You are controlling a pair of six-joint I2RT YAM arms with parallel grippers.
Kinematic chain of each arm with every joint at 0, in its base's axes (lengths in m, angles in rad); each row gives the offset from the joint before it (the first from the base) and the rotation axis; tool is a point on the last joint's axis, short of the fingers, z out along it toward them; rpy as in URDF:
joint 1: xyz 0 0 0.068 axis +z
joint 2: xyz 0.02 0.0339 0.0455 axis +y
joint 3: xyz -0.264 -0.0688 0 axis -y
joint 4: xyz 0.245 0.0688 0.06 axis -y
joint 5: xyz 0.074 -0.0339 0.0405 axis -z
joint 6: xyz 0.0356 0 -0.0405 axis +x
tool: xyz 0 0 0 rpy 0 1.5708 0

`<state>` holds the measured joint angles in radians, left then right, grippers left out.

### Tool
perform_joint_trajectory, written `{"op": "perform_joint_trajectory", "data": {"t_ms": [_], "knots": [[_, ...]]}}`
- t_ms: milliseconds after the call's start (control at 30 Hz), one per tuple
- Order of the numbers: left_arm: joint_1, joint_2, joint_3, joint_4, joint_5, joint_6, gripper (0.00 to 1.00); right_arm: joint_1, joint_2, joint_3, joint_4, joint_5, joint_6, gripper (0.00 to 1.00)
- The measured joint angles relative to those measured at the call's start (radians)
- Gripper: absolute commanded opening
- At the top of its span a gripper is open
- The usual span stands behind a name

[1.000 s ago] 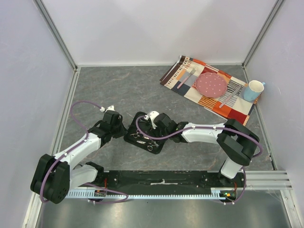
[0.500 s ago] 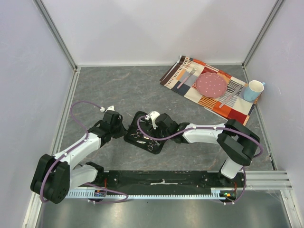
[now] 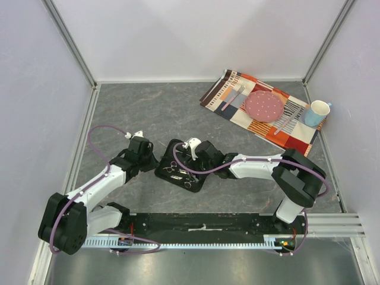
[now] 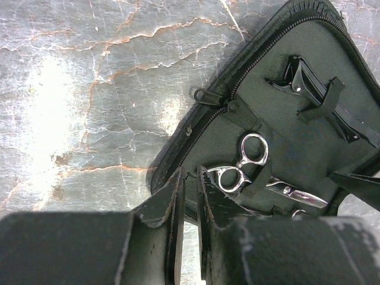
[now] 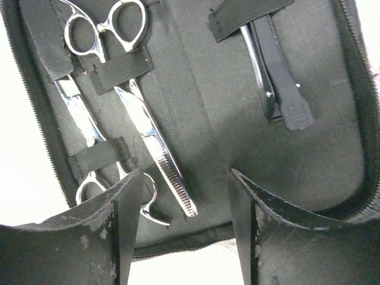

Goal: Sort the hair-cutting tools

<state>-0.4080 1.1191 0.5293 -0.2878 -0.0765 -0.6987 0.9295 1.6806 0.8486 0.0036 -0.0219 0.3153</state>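
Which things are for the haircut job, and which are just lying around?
For the job: toothed scissors, other scissors, black hair clips, all in the black case.
Just lying about: placemat, pink plate, fork, knife, mug.

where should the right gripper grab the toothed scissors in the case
Pinch the ring handles of the toothed scissors, coming from above at that end. An elastic strap pins the shank right beside the rings and the blade lies flat on the case, so sliding it out handle-first probably works best.
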Motion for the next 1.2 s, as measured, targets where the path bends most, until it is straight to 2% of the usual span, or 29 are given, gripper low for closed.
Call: {"op": "perform_joint_trajectory", "data": {"t_ms": [267, 367, 467, 500, 533, 567, 600, 667, 967, 1200], "knots": [[0.000, 0.000, 0.012, -0.010, 0.001, 0.002, 0.20, -0.013, -0.051, 0.031, -0.125, 0.110, -0.029, 0.72], [0.000, 0.002, 0.040, -0.018, 0.001, 0.008, 0.21, -0.018, -0.093, 0.063, -0.183, 0.156, -0.041, 0.70], [0.000, 0.028, 0.093, -0.021, 0.001, 0.023, 0.16, -0.016, -0.163, 0.078, -0.226, 0.177, -0.046, 0.55], [0.000, 0.043, 0.116, -0.022, 0.001, 0.031, 0.15, -0.013, -0.181, 0.078, -0.235, 0.179, -0.048, 0.41], [0.000, 0.059, 0.141, -0.021, 0.002, 0.039, 0.13, -0.005, -0.201, 0.078, -0.247, 0.180, -0.046, 0.34], [0.000, 0.074, 0.165, -0.020, 0.004, 0.049, 0.05, 0.006, -0.219, 0.077, -0.258, 0.182, -0.044, 0.26], [0.000, 0.091, 0.191, -0.018, 0.009, 0.061, 0.02, 0.021, -0.233, 0.073, -0.263, 0.179, -0.036, 0.13], [0.000, 0.138, 0.248, -0.010, 0.021, 0.087, 0.02, 0.058, -0.248, 0.060, -0.264, 0.174, -0.025, 0.00], [0.000, 0.483, 0.534, 0.025, 0.139, 0.195, 0.02, 0.327, -0.227, -0.007, -0.248, 0.152, 0.069, 0.00], [-0.003, 0.737, 0.730, 0.038, 0.270, 0.230, 0.02, 0.457, -0.051, 0.045, -0.235, 0.157, 0.113, 0.00]]}}
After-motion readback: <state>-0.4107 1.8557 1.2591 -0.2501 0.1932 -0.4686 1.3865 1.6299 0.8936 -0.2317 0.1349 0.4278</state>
